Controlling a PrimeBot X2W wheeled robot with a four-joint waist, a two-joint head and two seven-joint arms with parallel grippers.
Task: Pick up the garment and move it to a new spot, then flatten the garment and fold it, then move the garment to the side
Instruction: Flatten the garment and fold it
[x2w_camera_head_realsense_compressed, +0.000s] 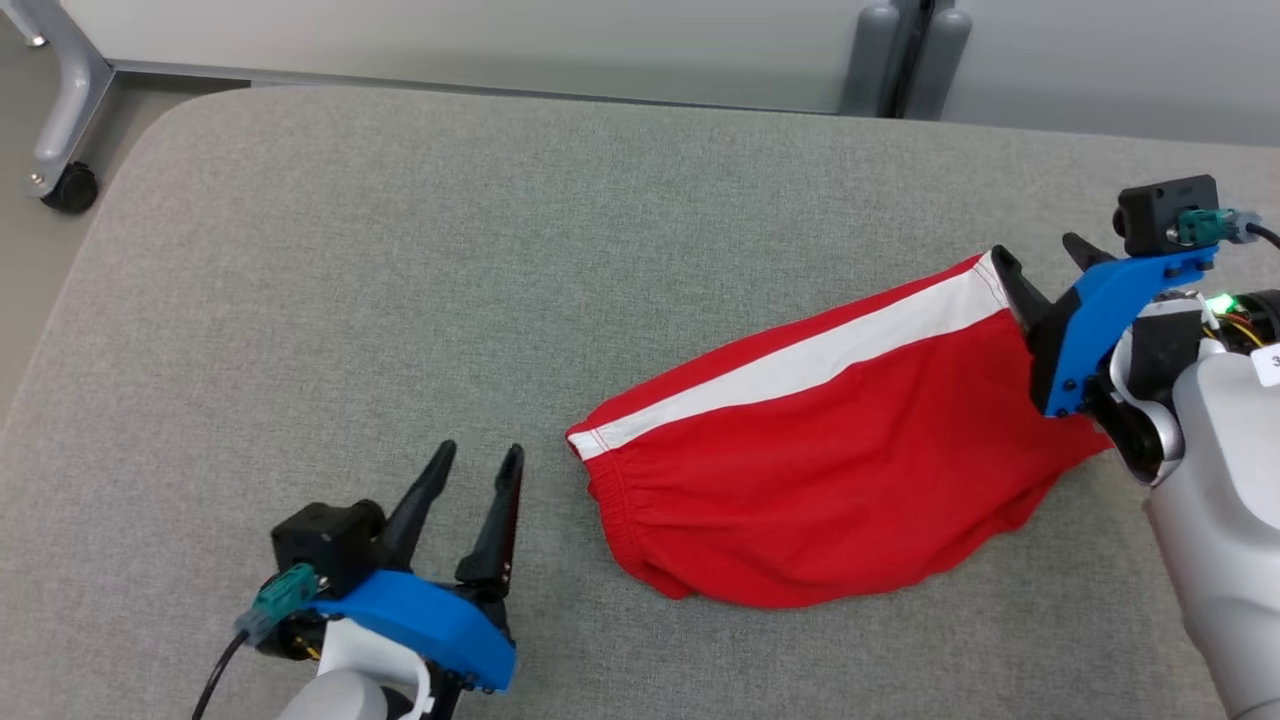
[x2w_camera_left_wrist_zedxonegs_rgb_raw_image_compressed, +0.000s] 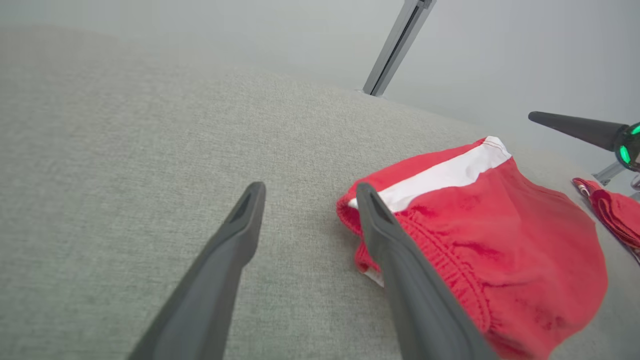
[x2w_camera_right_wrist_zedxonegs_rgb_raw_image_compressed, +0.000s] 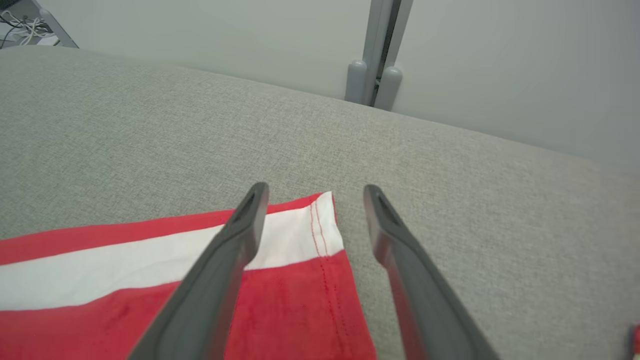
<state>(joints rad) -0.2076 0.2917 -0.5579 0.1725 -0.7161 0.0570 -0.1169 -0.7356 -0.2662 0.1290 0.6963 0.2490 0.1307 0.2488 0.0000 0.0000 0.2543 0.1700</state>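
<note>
"Head view, entry one?"
"Garment (x2w_camera_head_realsense_compressed: 830, 470): red shorts, white side stripe; lying rumpled on grey surface (x2w_camera_head_realsense_compressed: 400, 250), right of centre."
"Claws?"
"Left claw (x2w_camera_head_realsense_compressed: 480, 452): fingers apart, near the elastic waistband, gripping nothing; right claw (x2w_camera_head_realsense_compressed: 1037, 248): fingers apart, over striped hem corner, not clamped."

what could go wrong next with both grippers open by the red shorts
1. The right gripper stands open astride the hem corner; closing might catch just one layer, so the shorts would twist.
2. The left gripper sits beside the waistband, apart from it; closing there would likely grab nothing.
</note>
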